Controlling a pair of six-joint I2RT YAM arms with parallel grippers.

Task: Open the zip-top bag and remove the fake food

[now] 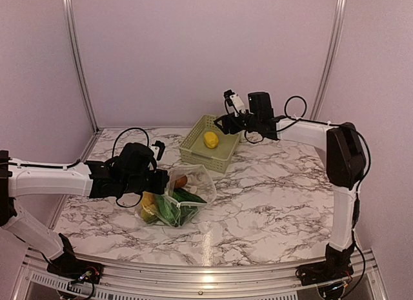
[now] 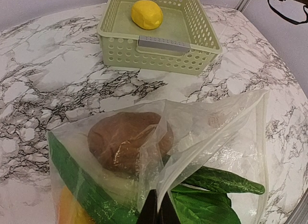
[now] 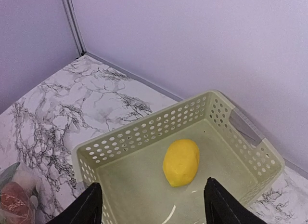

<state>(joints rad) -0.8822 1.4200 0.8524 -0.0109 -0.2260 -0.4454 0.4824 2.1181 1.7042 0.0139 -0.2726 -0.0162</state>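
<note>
1 piece of the fake food, the yellow lemon [image 1: 210, 139], lies in the pale green basket [image 1: 206, 159] at the far middle of the worktop [image 1: 277, 203]. The other 4 sit inside the zip-top bag [image 1: 193, 184], which rests on the worktop just near and left of the basket.

The right hand [image 3: 154, 202] hovers over the basket, above the lemon, with its fingers spread wide and nothing between them. The left hand [image 2: 156, 209] is at the bag's left side, and in its wrist view the 2 fingers are pressed together on a fold of the clear film, so it has the bag pinched and lifted a little. The mouth looks open toward the far right.

Through the film we see the brown piece [image 2: 122, 142] highest and closest to the opening. The long green pod [image 2: 226, 181] and the leafy vegetable [image 2: 202, 212] lie below it, and the orange-yellow mango [image 2: 67, 209] is at the near left corner.

We judge the opening done and the emptying under way, about 1 part in 5 complete.

The next move calls for the right hand to travel near and left to the bag's mouth, enter with fingers apart, and close on the brown piece. Meanwhile the left hand needs to hold the film up. Loose film may get caught in that grip.
</note>
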